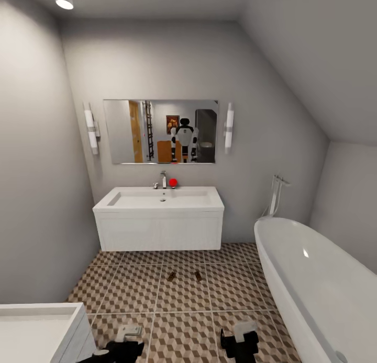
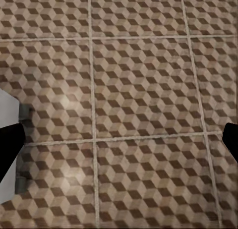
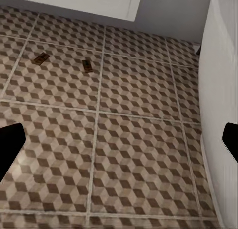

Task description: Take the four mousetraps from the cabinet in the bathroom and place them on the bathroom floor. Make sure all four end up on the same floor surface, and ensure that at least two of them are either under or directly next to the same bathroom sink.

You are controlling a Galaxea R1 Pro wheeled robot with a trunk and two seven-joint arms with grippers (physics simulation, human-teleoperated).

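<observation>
While head view shows sink (image 1: 158, 198), right wrist shows mousetraps (image 3: 41, 58).

Both arms are kept low at the bottom of the head view. The left hand (image 1: 127, 336) and right hand (image 1: 242, 334) are held wide open, nothing gripped.

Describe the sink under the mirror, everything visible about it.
The sink is a wide white rectangular basin forming the top of a plain white boxy vanity set against the grey wall beneath the mirror. A chrome tap stands upright at its rear centre, with a small red object beside it. The basin looks empty, with a drain spot visible. Two mousetraps lie on the patterned floor in front of it, not touching it.
</observation>
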